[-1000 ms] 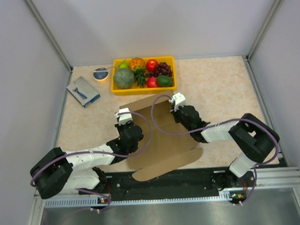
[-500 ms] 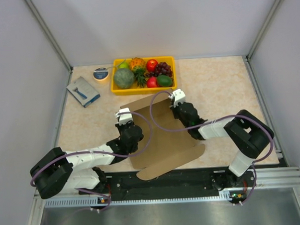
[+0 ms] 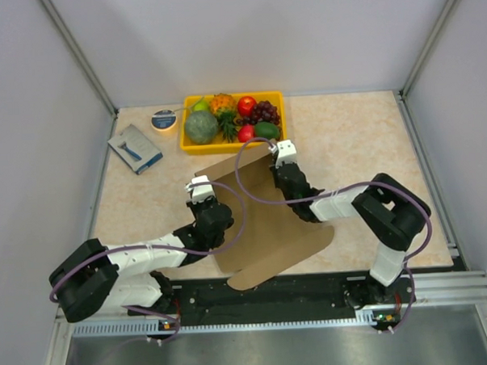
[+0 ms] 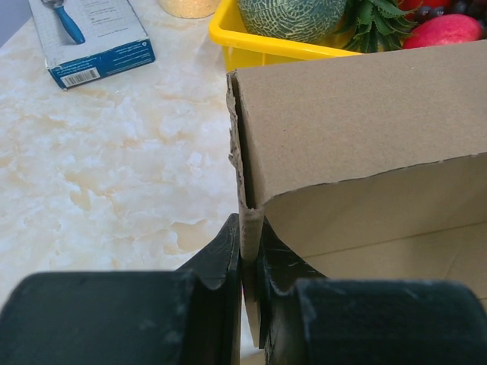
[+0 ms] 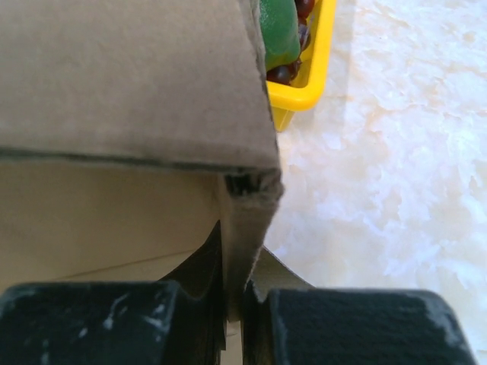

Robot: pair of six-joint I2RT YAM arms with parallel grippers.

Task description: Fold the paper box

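Observation:
The paper box [image 3: 266,230] is a brown cardboard sheet lying mid-table, its far panel and two side walls folded upright. My left gripper [image 3: 202,191] is shut on the left side wall; in the left wrist view the wall's edge [image 4: 247,190] runs straight into the jaws of that gripper [image 4: 249,255]. My right gripper [image 3: 281,161] is shut on the right side wall, just below the frayed corner [image 5: 251,190], which the right wrist view shows pinched in its jaws [image 5: 242,285]. The rounded lid flap [image 3: 256,275] reaches the table's near edge.
A yellow tray [image 3: 234,146] of plastic fruit stands just behind the box's far panel. A blue-and-grey packet [image 3: 135,148] and a tape roll [image 3: 164,119] lie at the far left. Grey walls enclose the table on three sides.
My right gripper has slid toward the far end of the right wall and pinched tighter. The near flap has swung a little to the right. The left arm has hardly moved.

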